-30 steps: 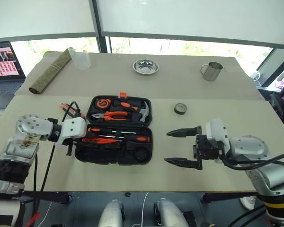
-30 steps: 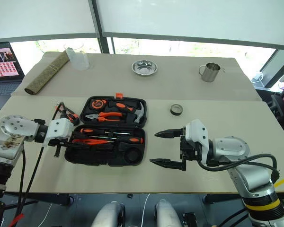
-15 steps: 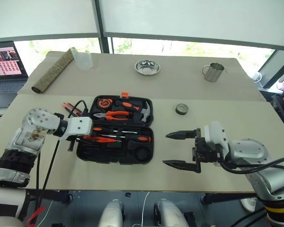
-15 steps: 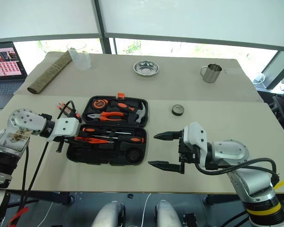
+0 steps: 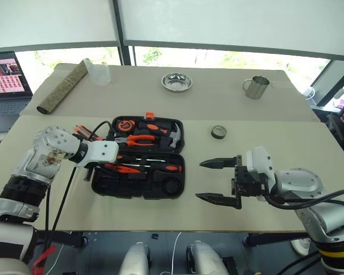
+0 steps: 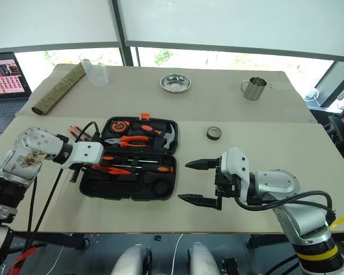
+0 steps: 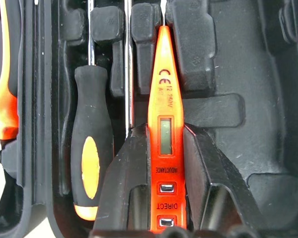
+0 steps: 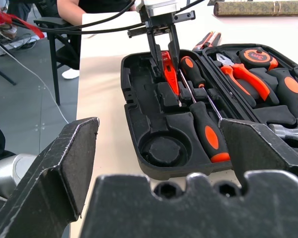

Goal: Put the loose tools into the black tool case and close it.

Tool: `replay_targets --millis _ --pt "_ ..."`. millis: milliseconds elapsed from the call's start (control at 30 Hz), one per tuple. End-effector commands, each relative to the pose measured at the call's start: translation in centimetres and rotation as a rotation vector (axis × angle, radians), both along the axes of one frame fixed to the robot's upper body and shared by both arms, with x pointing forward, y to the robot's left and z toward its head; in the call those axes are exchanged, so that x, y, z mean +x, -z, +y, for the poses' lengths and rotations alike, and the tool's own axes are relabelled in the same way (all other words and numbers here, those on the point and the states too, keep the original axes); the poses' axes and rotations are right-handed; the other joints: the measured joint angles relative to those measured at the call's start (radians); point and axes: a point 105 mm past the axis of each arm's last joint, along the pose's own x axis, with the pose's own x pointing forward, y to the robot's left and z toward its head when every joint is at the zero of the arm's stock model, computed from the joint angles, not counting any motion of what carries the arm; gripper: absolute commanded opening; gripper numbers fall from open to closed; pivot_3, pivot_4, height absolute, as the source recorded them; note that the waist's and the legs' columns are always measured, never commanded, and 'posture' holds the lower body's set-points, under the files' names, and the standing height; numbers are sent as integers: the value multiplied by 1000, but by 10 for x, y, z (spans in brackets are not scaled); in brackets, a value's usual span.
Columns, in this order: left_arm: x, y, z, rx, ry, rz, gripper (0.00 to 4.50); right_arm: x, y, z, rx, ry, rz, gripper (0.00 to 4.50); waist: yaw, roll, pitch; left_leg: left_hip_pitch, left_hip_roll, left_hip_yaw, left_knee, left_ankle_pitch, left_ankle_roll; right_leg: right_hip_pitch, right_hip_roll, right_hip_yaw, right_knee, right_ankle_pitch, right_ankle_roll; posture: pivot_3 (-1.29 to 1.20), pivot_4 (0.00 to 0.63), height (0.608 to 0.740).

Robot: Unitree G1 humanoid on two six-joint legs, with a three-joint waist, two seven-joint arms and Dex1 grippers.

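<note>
The black tool case [image 5: 132, 192] lies open in the middle of the table. My left gripper [image 7: 165, 130] points down into the left end of its near half. Its fingers [image 8: 155, 47] sit against both sides of the small all-orange screwdriver [image 7: 161, 64], which lies along a slot. Two black-and-orange screwdrivers [image 7: 89, 163] [image 8: 208, 134] rest in the slots beside it. The small black tape roll [image 5: 219, 132] lies on the table right of the case. My right gripper [image 5: 199, 180] hovers right of the case, open and empty, pointing at it.
The lid holds pliers [image 5: 139, 139], a hammer [image 5: 173, 135] and a tape measure [image 5: 125, 124]. At the back stand a steel bowl [image 5: 176, 81], a steel mug [image 5: 255, 87], a plastic cup [image 5: 97, 71] and a rolled mat [image 5: 63, 86]. A laptop [image 5: 6, 80] sits far left.
My left gripper has tipped further down over the case's left end, with the orange screwdriver still between its fingers. The right gripper has kept still.
</note>
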Motion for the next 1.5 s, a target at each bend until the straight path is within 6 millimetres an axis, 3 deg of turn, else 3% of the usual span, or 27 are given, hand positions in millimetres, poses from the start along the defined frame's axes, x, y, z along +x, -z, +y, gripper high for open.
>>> replay_targets --millis 33,133,333,433,467,533,767,800,1067,1267,1367,1500 --pt "-4 -3 -2 -72 -6 -3 2488 -9 -7 4 29 -48 -12 4500 1 0 0 0 0 0 0 0 0 0 0 0 0 0 0 0 150 740" --pt "-11 -19 -9 -174 30 -36 3466 -15 -7 4 41 -73 19 4500 1 -1 0 -2 1 -1 1 0 0 -1 1 0 0 0 0 0 150 740" --pt "-15 -28 -5 -262 27 -114 3466 -24 -3 5 44 -121 68 4500 2 -1 0 -6 1 -3 6 -1 1 -2 1 -2 0 0 0 0 150 740" --pt "-11 -37 -9 -419 -7 -145 3466 -23 -3 5 51 -128 72 4500 3 -1 0 -6 1 -3 7 -1 1 -2 1 -2 0 0 0 0 150 740" --pt "-11 -38 -10 -463 -11 -138 3056 -23 -3 6 53 -129 71 4500 4 -1 0 -7 1 -4 8 -1 1 -2 1 -2 1 0 0 0 150 740" --pt "-13 -34 -9 -491 -15 -101 2795 -22 -3 6 57 -130 70 4500 5 -1 0 -8 1 -4 9 -1 1 -2 1 -3 1 0 0 0 150 740" --pt "-10 -7 -8 -515 -38 -27 197 -18 -3 5 75 -116 55 4500 3 -1 0 -8 1 -4 9 -1 1 -2 1 -3 1 1 1 0 150 740" --pt "-10 -2 -7 -503 -42 -24 29 -18 -4 5 76 -112 52 4500 3 -1 0 -8 1 -4 9 -1 1 -2 1 -3 1 1 1 0 150 740" --pt "-2 31 1 -460 -136 -25 29 -20 -4 6 82 -106 50 4500 5 -1 0 -7 1 -4 10 -1 1 -1 1 -3 2 1 1 0 150 740" --pt "-12 48 -1 -440 -118 -2 29 -18 -5 8 97 -100 47 4500 5 0 0 -5 1 -4 10 -1 1 0 1 -2 5 1 1 0 150 740" --pt "-13 44 2 -496 -153 -31 29 -14 -6 7 113 -76 21 4500 3 0 0 -2 1 -4 10 -1 1 1 1 -1 6 1 1 0 150 740" --pt "-14 3 16 -740 -267 -156 29 -3 -15 0 203 2 -64 4500 -3 0 0 -2 2 -3 10 -1 1 0 2 -1 7 0 0 0 150 740"
